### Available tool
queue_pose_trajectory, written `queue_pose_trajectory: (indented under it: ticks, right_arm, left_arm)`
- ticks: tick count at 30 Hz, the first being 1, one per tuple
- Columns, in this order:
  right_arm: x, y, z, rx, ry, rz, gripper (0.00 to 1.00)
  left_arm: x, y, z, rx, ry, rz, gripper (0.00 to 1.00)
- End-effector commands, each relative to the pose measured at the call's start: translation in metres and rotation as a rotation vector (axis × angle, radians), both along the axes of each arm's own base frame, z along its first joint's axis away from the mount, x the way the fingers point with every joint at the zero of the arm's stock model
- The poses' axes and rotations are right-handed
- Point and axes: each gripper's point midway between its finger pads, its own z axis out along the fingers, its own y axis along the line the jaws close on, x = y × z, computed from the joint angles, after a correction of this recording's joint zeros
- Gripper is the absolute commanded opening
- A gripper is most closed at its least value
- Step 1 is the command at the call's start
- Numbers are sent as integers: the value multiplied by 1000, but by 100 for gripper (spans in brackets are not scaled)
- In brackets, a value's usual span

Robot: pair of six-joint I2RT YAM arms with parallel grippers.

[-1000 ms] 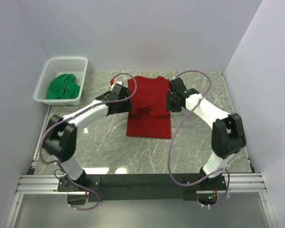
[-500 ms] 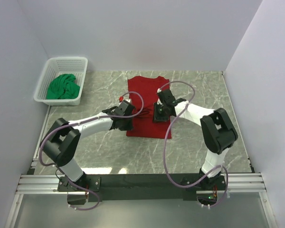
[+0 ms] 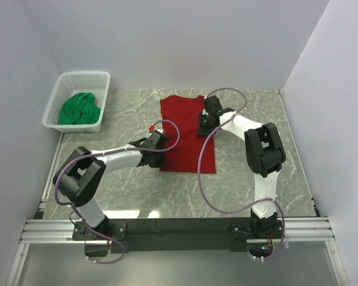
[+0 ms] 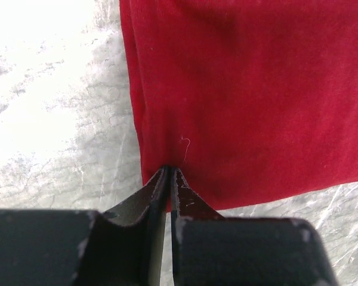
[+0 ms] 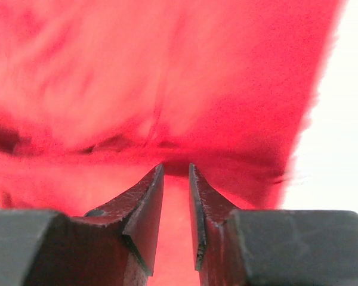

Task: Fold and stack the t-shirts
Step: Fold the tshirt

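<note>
Now: my left pincer (image 4: 169, 170) is clenched on the red t-shirt (image 4: 250, 89) at its left hem corner. My right pincer (image 5: 176, 168) stands narrowly parted, red cloth at its tips; whether it grips, I cannot tell.

Top view is evenly lit and sharp, with only soft shadows. The left wrist shot blows out the table (image 4: 42, 36) at upper left — pure white glare. Right wrist is worst: the red shirt (image 5: 167, 77) is smeared, blurry and overexposed — right edge goes white.
</note>
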Motion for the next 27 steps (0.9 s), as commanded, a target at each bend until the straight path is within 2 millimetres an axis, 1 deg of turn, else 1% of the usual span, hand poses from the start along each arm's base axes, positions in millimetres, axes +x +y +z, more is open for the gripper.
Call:
queue_pose_trajectory:
  ticks: [1,3,4,5,7,8,9,10,11,12,13,14,15,16,17,18,19,20,21,22,23,24,25,26,27]
  right_arm:
    - [39,-19,26,-8,-79,-69,32]
    - [47,-20,31,4,-85,-81,32]
    - [51,-16,40,32,-96,-79,33]
    - [51,-15,52,52,-114,-78,34]
    - [42,-9,57,103,-117,-62,38]
    - [38,-8,75,132,-150,-60,39]
    - [28,-9,67,149,-138,-57,41]
    - [22,-9,70,173,-135,-63,42]
    - [12,-5,84,222,-147,-37,42]
    - [-2,-6,73,240,-124,-32,44]
    - [-10,-4,75,272,-121,-27,44]
    - [-23,3,90,336,-134,14,45]
    - [-36,5,80,367,-119,29,45]
    - [-46,12,82,426,-104,41,45]
    - [-54,25,100,518,-142,103,45]
    - [-74,29,87,560,-74,98,44]
    - [-81,36,94,598,-99,125,43]
    - [-91,44,92,647,-106,165,43]
    - [-102,56,94,681,-90,188,41]
    - [-107,63,90,698,-77,205,40]
    - [-111,71,91,719,-76,231,38]
    - [-115,79,89,729,-63,245,37]
    - [-122,90,80,730,-34,271,36]
    - [-123,97,80,735,-41,285,34]
    - [-124,102,77,739,-32,286,33]
  left_arm:
    - [-18,12,-20,45,66,0,13]
    - [-15,12,-16,48,53,4,15]
    - [-14,13,-13,52,52,7,15]
    - [-10,10,-6,42,37,10,16]
    - [-2,9,7,37,2,28,21]
    - [5,6,20,18,-28,40,23]
    - [11,7,26,21,-54,58,29]
    - [15,8,32,21,-73,72,33]
    - [19,6,42,7,-100,85,36]
    - [22,7,46,7,-115,94,42]
    - [25,8,52,3,-134,107,44]
    - [27,8,60,-15,-160,114,47]
    - [29,6,66,-34,-178,114,48]
    - [27,6,67,-50,-181,111,49]
    - [30,0,81,-103,-225,110,49]
    - [30,-3,86,-128,-241,105,49]
    - [24,-6,83,-158,-227,81,49]
    - [24,-11,90,-197,-246,67,46]
    - [24,-17,90,-236,-261,48,43]
    - [21,-25,90,-273,-253,16,39]
    - [19,-29,88,-293,-246,1,31]
    - [17,-31,83,-305,-238,-7,24]
    - [17,-35,80,-327,-234,-8,19]
    - [15,-37,76,-339,-222,-12,12]
    - [13,-37,71,-346,-217,-11,10]
